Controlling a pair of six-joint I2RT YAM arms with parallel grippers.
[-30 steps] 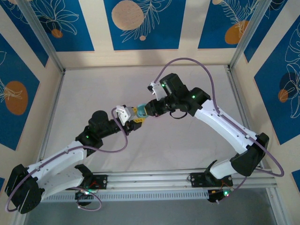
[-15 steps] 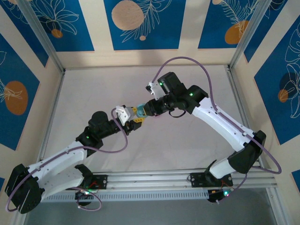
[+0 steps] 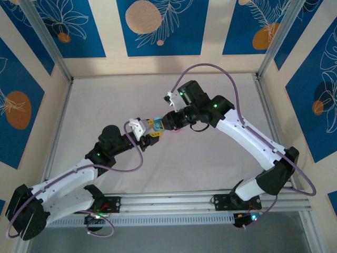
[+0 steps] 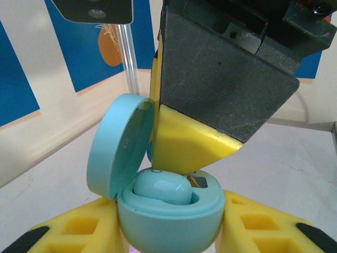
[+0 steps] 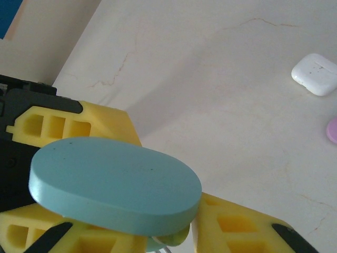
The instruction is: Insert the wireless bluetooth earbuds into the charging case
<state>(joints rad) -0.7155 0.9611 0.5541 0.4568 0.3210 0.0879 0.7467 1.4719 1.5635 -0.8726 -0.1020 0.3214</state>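
Note:
My left gripper (image 4: 168,227) is shut on a teal charging case (image 4: 168,221) and holds it above the table, lid (image 4: 118,142) open. One teal earbud (image 4: 160,188) sits in the case's left socket. A yellow finger (image 4: 189,142) of my right gripper presses down over the right socket. In the right wrist view the lid's outside (image 5: 116,184) covers most of the gap of my right gripper (image 5: 139,236). A small pale rounded piece (image 5: 171,241) peeks out beneath the lid. From above, the case (image 3: 157,124) sits between the left gripper (image 3: 149,133) and the right gripper (image 3: 166,123).
A shut white case (image 5: 315,74) lies on the table behind, and a pink thing (image 5: 333,130) shows at the right edge of that view. Both arms meet over the middle of the pale table (image 3: 210,158), with walls on three sides.
My right arm has shifted slightly left and away, its gripper staying at the case. The left arm holds the case almost still.

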